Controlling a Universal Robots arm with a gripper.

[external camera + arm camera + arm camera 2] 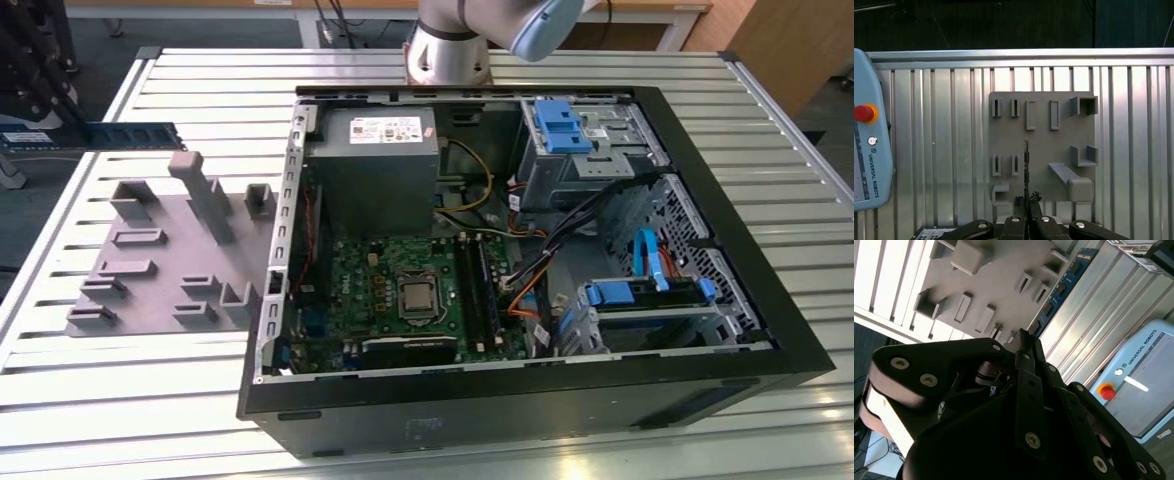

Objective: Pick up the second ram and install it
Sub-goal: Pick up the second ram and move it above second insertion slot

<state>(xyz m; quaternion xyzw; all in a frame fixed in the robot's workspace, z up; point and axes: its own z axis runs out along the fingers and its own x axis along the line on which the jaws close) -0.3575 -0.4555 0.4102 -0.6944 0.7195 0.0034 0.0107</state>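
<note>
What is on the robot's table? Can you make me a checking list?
Surface: ribbed metal table, carrying the PC and the holder.
Job's things: ram gripped at the exterior view's left, near the holder; open PC with its motherboard showing.
Clutter: gray holder with raised slots.
Claw: claw shut on the ram.
Cables: yellow wires and a blue flat cable inside the PC.
Surroundings: pendant with a red button, beside the table.
</note>
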